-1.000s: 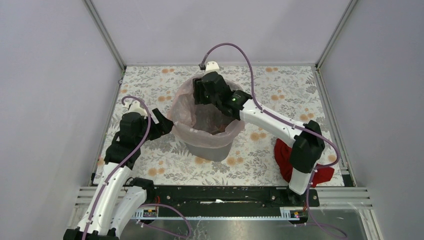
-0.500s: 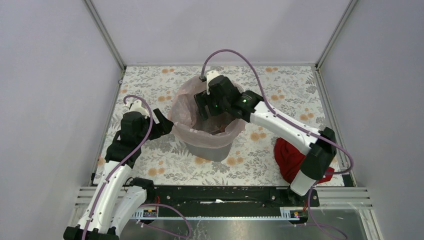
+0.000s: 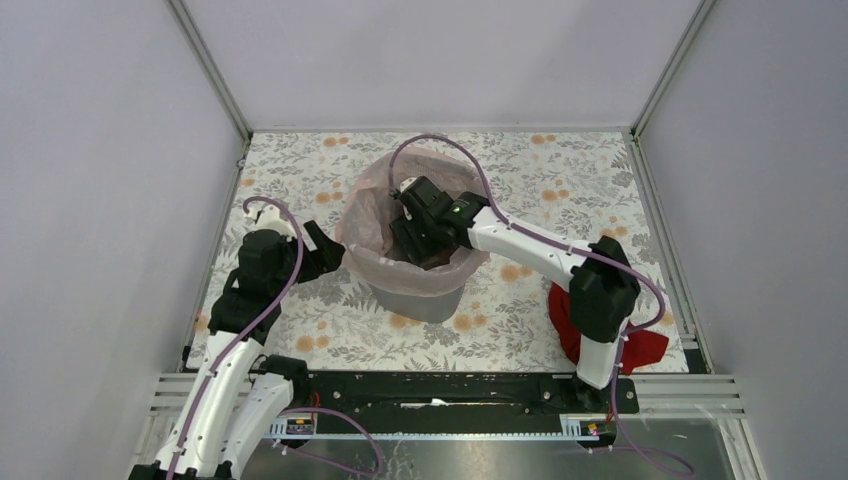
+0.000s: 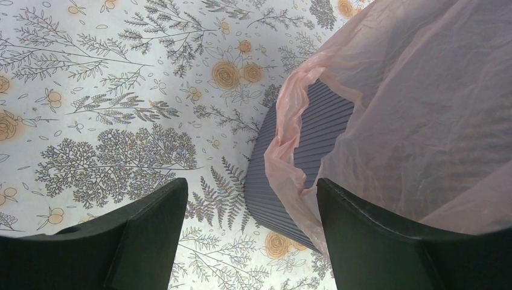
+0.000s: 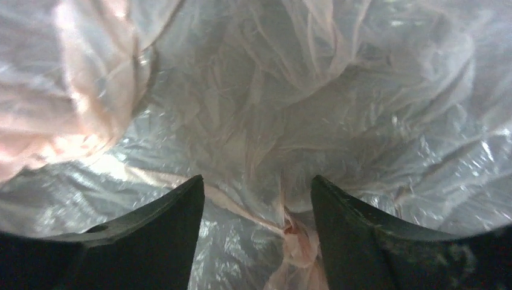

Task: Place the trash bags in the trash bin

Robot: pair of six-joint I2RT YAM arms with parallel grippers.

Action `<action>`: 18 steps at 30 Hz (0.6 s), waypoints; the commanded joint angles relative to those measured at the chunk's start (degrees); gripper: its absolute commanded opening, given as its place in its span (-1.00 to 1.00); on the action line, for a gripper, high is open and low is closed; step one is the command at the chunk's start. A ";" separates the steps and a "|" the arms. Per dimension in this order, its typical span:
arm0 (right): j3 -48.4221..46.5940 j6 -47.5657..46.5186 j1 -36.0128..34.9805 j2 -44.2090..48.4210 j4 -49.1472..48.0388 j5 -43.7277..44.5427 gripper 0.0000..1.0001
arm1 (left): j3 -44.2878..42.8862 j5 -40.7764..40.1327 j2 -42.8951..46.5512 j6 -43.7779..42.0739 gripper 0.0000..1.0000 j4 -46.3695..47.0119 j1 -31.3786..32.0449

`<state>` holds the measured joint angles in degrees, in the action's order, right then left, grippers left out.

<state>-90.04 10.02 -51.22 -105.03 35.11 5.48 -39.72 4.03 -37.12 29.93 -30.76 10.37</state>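
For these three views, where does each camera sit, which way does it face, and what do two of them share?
Top external: high behind the robot, looking down on the table; both arms whole, left gripper beside the trash bin, right gripper inside it.
Left wrist: on the left arm, looking down past its fingers at the bin's ribbed wall and the trash bag overhang.
Right wrist: facing down into the bag-lined bin, its fingers at the bottom edge.
Shared: top and left wrist both show the bin's outside.

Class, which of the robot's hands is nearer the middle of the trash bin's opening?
Right. The right hand is down inside the trash bin, within the trash bag lining; the left hand sits outside, beside its left wall.
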 commanded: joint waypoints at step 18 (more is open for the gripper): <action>-3.65 1.47 -0.89 -7.49 3.09 0.79 0.38 | 0.69 -0.63 2.64 -0.62 0.64 3.64 0.57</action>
<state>-91.05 10.33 -51.46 -113.89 37.08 6.37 -39.62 4.03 -35.57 29.95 -29.82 10.55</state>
